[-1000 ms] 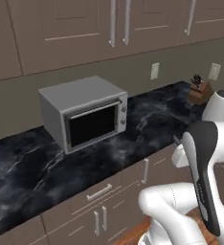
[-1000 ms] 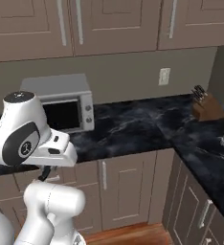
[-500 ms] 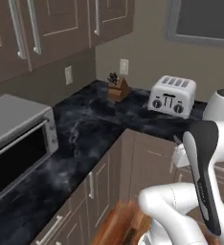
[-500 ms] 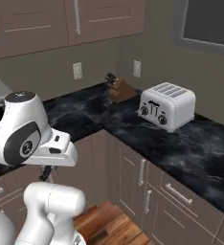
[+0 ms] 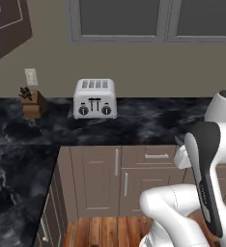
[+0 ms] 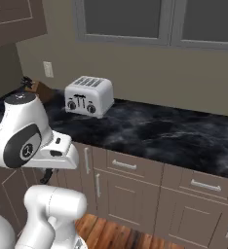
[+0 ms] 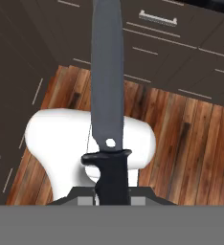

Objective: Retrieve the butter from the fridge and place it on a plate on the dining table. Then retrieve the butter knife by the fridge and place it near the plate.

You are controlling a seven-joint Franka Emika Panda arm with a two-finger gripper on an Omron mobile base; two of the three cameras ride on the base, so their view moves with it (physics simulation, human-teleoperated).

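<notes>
In the hand view my gripper [image 7: 112, 197] is shut on the black handle of the butter knife [image 7: 107, 86]. Its long grey blade points straight away from the hand, over the wooden floor [image 7: 190, 139] and toward the cabinet fronts. The knife hangs in the air and touches nothing else. The butter, the fridge, the plate and the dining table are out of view.
A silver toaster [image 5: 94, 98] [image 6: 88, 95] stands on the black marble counter [image 5: 153, 120] [image 6: 174, 133] under a window. A wooden knife block [image 5: 32, 102] [image 6: 35, 88] sits in the corner to its left. Brown cabinets [image 5: 115, 178] run below, with wooden floor in front.
The base has turned, so the whole scene slid: the microwave left the views and the toaster and window came to the middle. The arm's pose on the base looks unchanged.
</notes>
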